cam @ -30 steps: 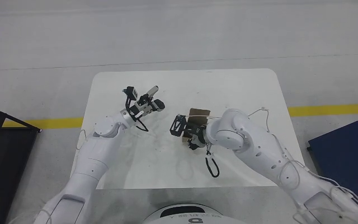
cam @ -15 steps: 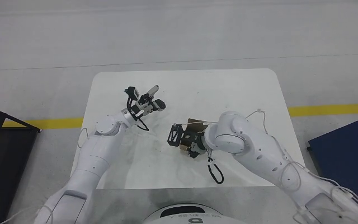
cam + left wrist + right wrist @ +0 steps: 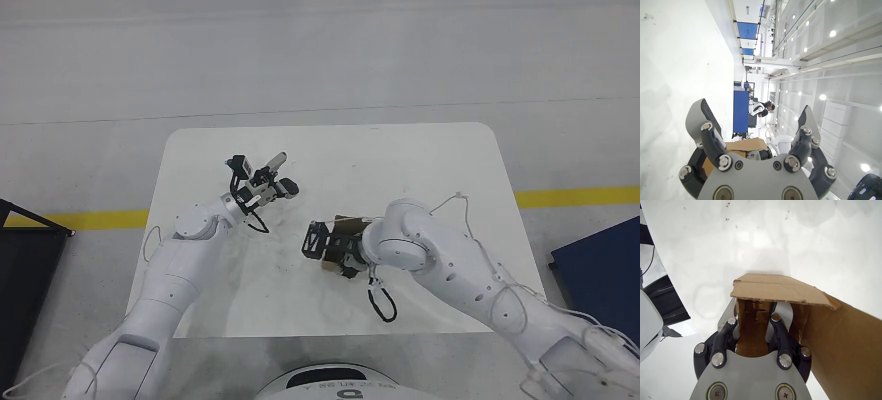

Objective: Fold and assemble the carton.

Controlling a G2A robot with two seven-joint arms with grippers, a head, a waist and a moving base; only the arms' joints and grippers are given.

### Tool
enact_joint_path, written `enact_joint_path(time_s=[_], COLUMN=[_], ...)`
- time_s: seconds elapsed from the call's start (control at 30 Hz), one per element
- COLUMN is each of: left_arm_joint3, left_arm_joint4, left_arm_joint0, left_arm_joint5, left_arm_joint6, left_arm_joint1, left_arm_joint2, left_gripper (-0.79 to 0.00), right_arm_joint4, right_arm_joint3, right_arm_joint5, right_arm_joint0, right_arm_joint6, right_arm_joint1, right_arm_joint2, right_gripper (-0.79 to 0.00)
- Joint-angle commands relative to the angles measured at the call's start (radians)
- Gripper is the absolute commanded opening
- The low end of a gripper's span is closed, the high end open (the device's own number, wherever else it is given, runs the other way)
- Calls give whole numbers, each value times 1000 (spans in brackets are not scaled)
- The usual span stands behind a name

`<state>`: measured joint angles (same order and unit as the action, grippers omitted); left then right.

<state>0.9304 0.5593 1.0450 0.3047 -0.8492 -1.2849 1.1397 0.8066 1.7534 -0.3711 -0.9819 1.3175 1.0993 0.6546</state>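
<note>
Where the right fingers point(image 3: 783, 313) stand part open at the carton point(image 3: 838, 336), a flap point(image 3: 780, 291) hides their tips. Left fingers point(image 3: 702, 113), near the carton, gape wide.

The left hand point(image 3: 754, 111) hangs over the white worktop point(image 3: 677, 56), fingers point(image 3: 711, 117) spread wide and empty; the carton point(image 3: 745, 144) shows behind its base.

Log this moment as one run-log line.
left claw: open, empty, over table | right claw: part open at carton | carton: flap open, not yet assembled
</note>
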Motion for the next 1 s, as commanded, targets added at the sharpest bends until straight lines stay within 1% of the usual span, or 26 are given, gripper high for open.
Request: enact_joint_path(time_s=[0.0,0.23,0.4,0.53,0.67,0.7,0.73,0.8,0.87,0.9,0.93,0.97], left_arm_joint3=[-3,1,13,24,34,37,40,45,49,51,53,55], left_arm_joint4=[-2,-8,-11,-13,-11,-11,-10,-10,-10,-11,-10,-9], left_arm_joint0=[-2,2,15,26,35,37,40,45,50,52,55,57], left_arm_joint5=[1,10,16,18,20,21,23,25,27,29,30,31], left_arm_joint6=[2,7,11,16,17,18,18,18,18,18,17,18], left_arm_joint1=[-1,-4,-3,-2,-1,-1,-1,0,1,1,1,1], left_arm_joint2=[-1,-5,-1,3,9,10,12,14,17,18,19,20], left_gripper=[0,0,0,0,0,0,0,0,0,0,0,0], right_arm_joint4=[2,26,28,15,7,5,4,10,20,24,29,34], right_arm_joint3=[-15,-52,-72,-83,-79,-75,-71,-62,-53,-48,-41,-34], right_arm_joint5=[-1,19,30,36,42,43,45,52,62,65,69,72], right_arm_joint0=[9,40,55,63,66,65,65,62,58,55,52,48], right_arm_joint6=[7,12,23,40,54,56,57,56,55,55,54,52], right_arm_joint1=[5,23,35,41,44,45,44,43,41,39,38,36], right_arm_joint2=[-15,-56,-80,-91,-97,-97,-96,-92,-87,-84,-81,-77], right_gripper=[-413,-413,-434,-520,-696,-693,-665,-520,-413,-286,-135,-102])
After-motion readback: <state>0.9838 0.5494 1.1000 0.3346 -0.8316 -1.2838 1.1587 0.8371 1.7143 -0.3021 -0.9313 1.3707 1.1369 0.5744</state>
